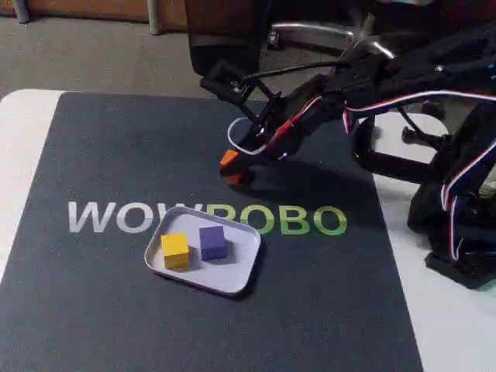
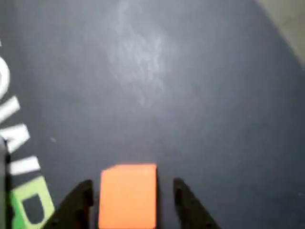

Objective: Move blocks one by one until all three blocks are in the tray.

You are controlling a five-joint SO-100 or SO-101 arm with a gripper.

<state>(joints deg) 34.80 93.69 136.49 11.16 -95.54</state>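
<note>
— Where the arm bends down over the dark mat (image 1: 93, 310), what sits at the gripper (image 1: 232, 169)?
— An orange block (image 1: 229, 161), low on the mat above the printed lettering (image 1: 205, 218). In the wrist view the orange block (image 2: 127, 195) lies between the two dark fingertips (image 2: 78, 202), with a thin gap on each side, so the gripper (image 2: 131, 202) is spread around it, not pinching.
— And the other blocks?
— The yellow block (image 1: 175, 250) and purple block (image 1: 212, 242) stand side by side inside the white tray (image 1: 236, 275), well apart from the orange one.
— Where's the tray?
— On the mat, just below the lettering; the mat covers a white worktop (image 1: 19, 155).
</note>
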